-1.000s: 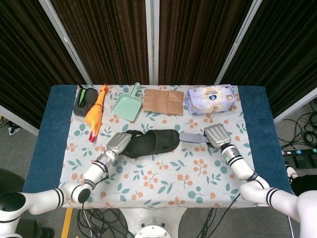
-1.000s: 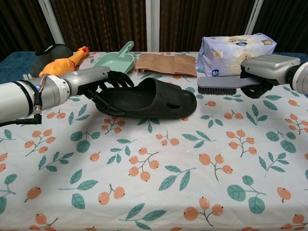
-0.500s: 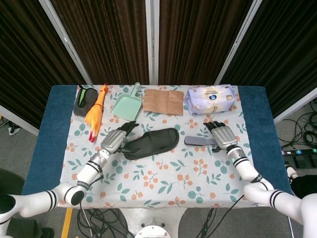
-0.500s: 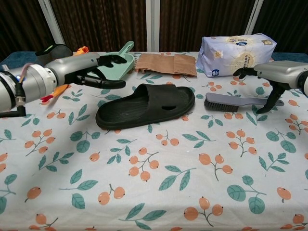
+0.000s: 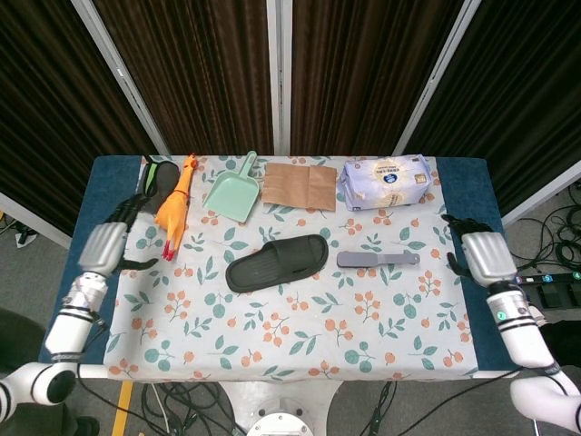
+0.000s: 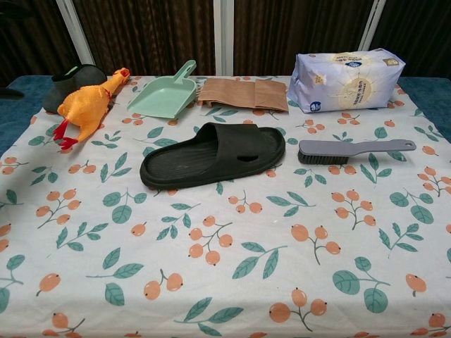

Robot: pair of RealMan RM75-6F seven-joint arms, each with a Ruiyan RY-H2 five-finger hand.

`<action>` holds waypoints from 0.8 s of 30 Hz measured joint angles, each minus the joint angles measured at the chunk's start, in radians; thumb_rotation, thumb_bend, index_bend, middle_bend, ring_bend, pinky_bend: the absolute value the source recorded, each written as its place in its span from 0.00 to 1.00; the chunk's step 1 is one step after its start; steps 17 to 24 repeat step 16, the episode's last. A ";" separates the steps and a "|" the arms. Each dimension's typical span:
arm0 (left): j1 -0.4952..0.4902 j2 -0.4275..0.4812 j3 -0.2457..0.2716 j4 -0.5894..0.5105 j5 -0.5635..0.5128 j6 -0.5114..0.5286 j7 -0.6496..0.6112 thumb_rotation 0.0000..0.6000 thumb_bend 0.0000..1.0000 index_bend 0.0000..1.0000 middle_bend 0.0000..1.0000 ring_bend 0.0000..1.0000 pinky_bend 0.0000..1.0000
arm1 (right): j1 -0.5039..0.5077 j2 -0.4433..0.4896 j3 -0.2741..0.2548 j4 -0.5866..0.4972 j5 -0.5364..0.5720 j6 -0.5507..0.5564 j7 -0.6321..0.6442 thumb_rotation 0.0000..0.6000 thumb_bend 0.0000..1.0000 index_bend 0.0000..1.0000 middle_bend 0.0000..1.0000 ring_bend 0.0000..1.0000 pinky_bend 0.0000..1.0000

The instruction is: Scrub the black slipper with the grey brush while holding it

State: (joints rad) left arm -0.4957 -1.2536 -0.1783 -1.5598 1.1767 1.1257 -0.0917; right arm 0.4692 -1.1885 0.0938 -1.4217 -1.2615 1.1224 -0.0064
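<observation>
1. While both hands hung out past the table edges, holding nothing, neither task object was gripped: the left hand (image 5: 103, 245) had its fingers spread and pointing toward the far-left corner, and the right hand (image 5: 481, 256) showed fingers loosely apart.
2. Well away from either hand's fingers, the black rubber slide slipper (image 5: 277, 262) lay sole-down mid-table, with the grey long-handled scrubbing brush (image 5: 377, 260) just beside its toe end, not touching it.
3. Judged from this and the earlier views, grasping the slipper, picking up the brush and any scrubbing were all already over.
4. Only the head view showed both hands; the chest view showed just the left hand's dark fingertips at its left edge, but gave the slipper's strap opening and the brush's bristles resting on the cloth more clearly.
</observation>
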 measured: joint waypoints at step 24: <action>0.362 0.086 0.189 -0.091 0.131 0.435 0.158 1.00 0.17 0.13 0.13 0.05 0.20 | -0.322 0.068 -0.094 -0.111 -0.124 0.375 0.073 1.00 0.42 0.08 0.20 0.09 0.16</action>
